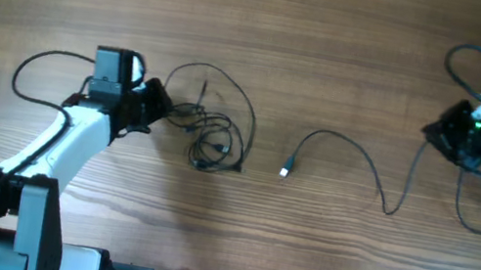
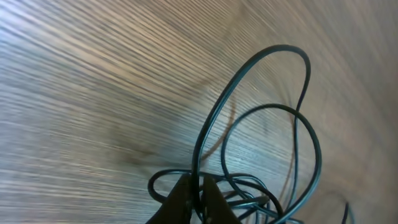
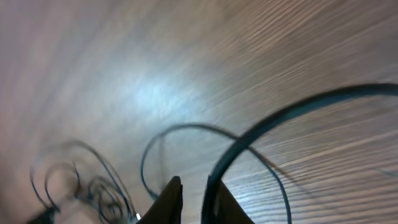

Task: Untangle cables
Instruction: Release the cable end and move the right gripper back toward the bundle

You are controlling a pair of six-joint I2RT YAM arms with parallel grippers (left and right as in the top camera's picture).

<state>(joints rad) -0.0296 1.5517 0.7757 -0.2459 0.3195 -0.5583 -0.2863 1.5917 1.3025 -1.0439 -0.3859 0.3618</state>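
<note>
Left pincer [image 1: 162, 107] [image 2: 194, 196] sits mid-left on the wooden surface [image 1: 338, 33], pressed together and pinching one strand of the cable bundle [image 1: 215, 140] [image 2: 280, 48]. The bundle lies just right of that pincer: a tight knot of small loops with one bigger loop arching to the far side. From the left wrist we see two tall loops rising off the knot, the rest bunched at the fingertips.

A single cable [image 1: 390, 210] [image 3: 323, 98] lies apart from the bundle, to its right. Its light plug [image 1: 285, 171] rests near centre, clear of the knot. The cord curves away from there, dips toward the near side, then climbs to the right pincer [image 1: 448, 142] [image 3: 194, 190] at far right.

Right pincer is slightly spread, with a gap showing between the fingers. The cord runs through that gap against one finger; we can't tell if it is still gripped
</note>
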